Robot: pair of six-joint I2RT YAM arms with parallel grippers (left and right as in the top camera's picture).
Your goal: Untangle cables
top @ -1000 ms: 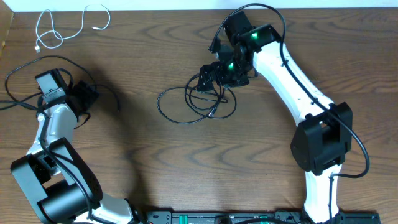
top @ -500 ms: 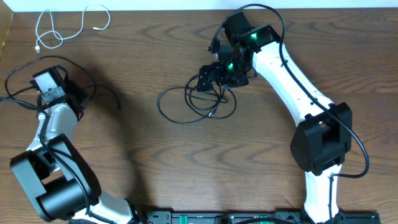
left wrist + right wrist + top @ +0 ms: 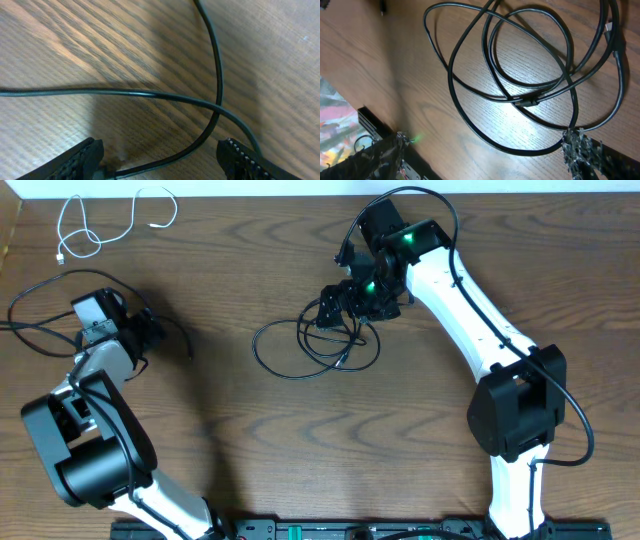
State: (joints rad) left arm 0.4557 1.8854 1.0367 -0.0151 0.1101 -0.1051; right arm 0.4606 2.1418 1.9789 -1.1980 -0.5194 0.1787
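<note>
Overhead table (image 3: 300, 450): bare wood carrying three separate cable groups: white at the far left corner, one black strand at the left, the black knot in the middle
Right arm (image 3: 465, 295): reaches across to the middle so that its wrist camera looks straight down on the knot; same pose as a second ago
Left arm (image 3: 92, 368): reaches forward from its base over the left side of the table, likely to work the lone strand there; its wrist has swung a little to the right since the earlier frames
Black tangle (image 3: 318, 345): several overlapping loops lying flat under the right wrist, a small plug in the middle of the pile; unchanged from before, so judged not yet untangled
Left black cable (image 3: 218, 65): crosses over itself just ahead of the left fingers; in the overhead view it arcs round the left wrist, well apart from the tangle
White cable (image 3: 95, 238): loose loops near the far left corner, touched by neither arm; lies as it did earlier
Right gripper (image 3: 480, 155): fingers spread wide above the near edge of the loops, nothing clamped between them — judged poised to pick out a strand
Left gripper (image 3: 160, 165): fingers apart; one strand runs low between them, close to the left finger, but is not pinched — a grasp looks near, not made
</note>
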